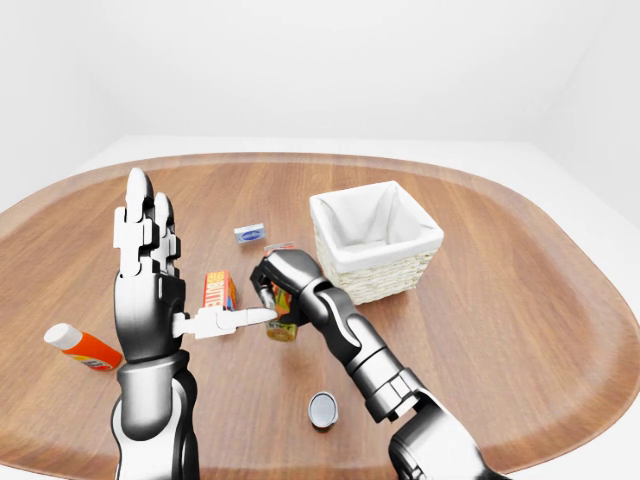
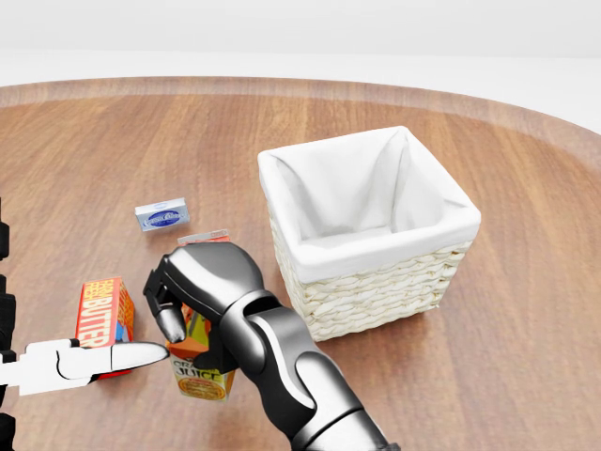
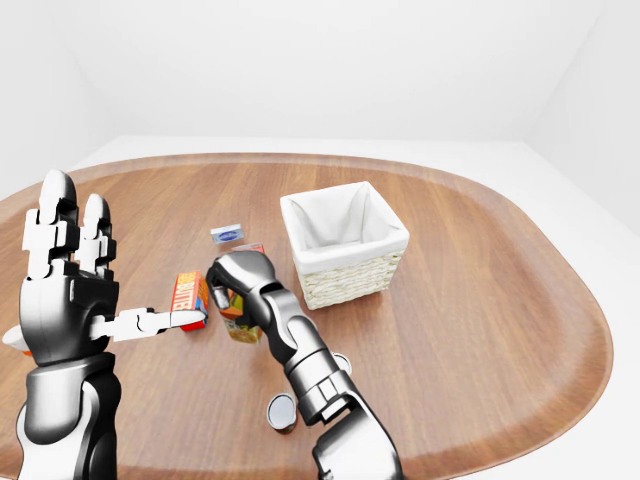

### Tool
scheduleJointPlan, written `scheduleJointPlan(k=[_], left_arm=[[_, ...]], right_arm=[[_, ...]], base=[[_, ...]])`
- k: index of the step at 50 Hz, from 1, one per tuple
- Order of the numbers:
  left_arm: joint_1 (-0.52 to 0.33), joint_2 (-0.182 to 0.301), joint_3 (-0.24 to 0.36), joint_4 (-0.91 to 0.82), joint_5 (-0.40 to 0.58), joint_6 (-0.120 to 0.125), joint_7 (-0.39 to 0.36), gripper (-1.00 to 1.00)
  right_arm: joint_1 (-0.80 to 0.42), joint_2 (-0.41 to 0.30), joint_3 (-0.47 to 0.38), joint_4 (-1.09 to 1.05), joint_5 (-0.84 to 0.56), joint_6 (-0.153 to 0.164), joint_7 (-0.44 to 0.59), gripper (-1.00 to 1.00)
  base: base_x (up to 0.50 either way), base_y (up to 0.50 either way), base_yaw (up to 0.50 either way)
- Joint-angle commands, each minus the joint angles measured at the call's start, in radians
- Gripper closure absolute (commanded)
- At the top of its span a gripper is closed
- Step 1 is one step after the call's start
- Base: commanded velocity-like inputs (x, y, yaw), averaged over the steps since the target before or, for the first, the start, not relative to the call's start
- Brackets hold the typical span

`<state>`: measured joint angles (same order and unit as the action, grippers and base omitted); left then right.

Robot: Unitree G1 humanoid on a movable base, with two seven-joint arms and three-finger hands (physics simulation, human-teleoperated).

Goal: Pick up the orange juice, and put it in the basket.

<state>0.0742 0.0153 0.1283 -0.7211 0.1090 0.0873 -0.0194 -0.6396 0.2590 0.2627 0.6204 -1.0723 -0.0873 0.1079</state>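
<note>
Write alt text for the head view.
The right robot hand closes around an orange juice carton standing on a wooden table, just left of an empty white-lined wicker basket. A butter box stands further left.

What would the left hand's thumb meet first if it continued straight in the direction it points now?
Probably the orange juice: the left hand is open, its thumb tip close beside the carton held by the right hand. Depth is uncertain.

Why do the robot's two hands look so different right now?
The left hand is raised above the table with straight, open fingers, holding nothing. The right hand is down low with its fingers curled round the orange juice carton. The left hand is empty; the right one grips. Both are shiny grey metal.
</note>
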Motion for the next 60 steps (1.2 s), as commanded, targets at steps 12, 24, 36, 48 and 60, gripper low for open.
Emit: scheduleJointPlan(k=[12,24,36,48,60], left_arm=[[0.0,0.0,0.0,0.0,0.0,0.0,0.0,-1.0],[0.0,0.0,0.0,0.0,0.0,0.0,0.0,-1.0],[0.0,0.0,0.0,0.0,0.0,0.0,0.0,-1.0],[0.0,0.0,0.0,0.0,0.0,0.0,0.0,-1.0],[0.0,0.0,0.0,0.0,0.0,0.0,0.0,-1.0]], right_arm=[[-0.148,-0.021,-0.05,0.018,0.024,0.0,0.027,1.0],[-0.285,-0.039,-0.084,0.11,0.082,0.0,0.04,1.0],[-0.401,-0.04,-0.101,0.17,0.138,0.0,0.063,1.0],[-0.492,-0.039,-0.117,0.214,0.196,0.0,0.122,1.0],[-0.608,-0.052,-0.134,0.286,0.244,0.0,0.152,1.0]], base=[[0.0,0.0,0.0],[0.0,0.0,0.0],[0.0,0.0,0.0],[0.0,0.0,0.0],[0.0,0.0,0.0]])
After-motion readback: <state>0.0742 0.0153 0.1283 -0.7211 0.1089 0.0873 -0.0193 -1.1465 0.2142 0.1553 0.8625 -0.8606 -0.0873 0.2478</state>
